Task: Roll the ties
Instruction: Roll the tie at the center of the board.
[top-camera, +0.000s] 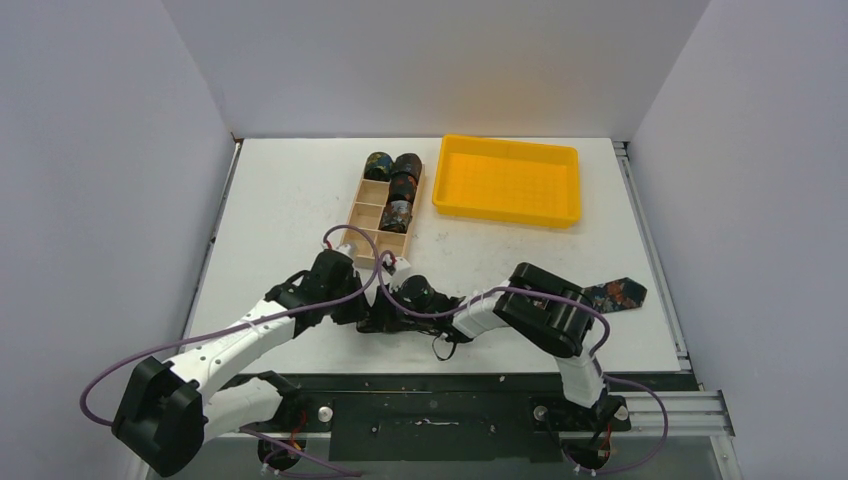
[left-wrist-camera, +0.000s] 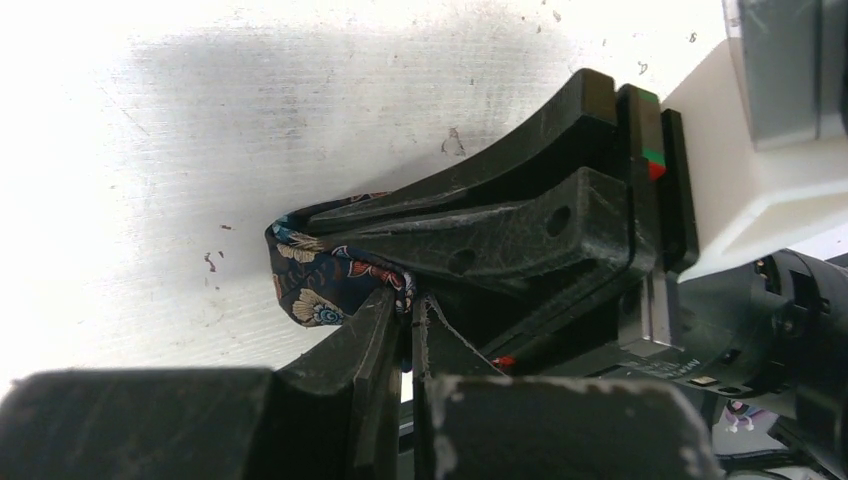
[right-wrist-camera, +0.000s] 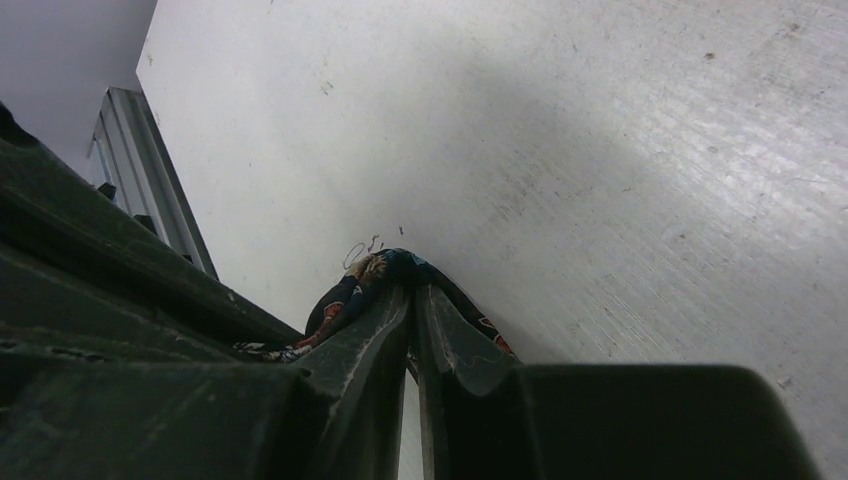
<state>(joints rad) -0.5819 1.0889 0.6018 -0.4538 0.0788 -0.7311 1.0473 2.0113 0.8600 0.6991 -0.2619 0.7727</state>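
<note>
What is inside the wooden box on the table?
The wooden box holds four rolled ties: one in the left column, three in the right. A purple cable covers its near corner.

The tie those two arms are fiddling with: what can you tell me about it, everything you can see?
The tie is dark, near-black fabric printed with small blue, orange and cream flowers. Its wide end lies flat on the white table, to the right of the right arm; the middle is hidden beneath the arms. Further along, it is bunched into a small fold, with the left pincer and the right pincer both shut on it.
</note>
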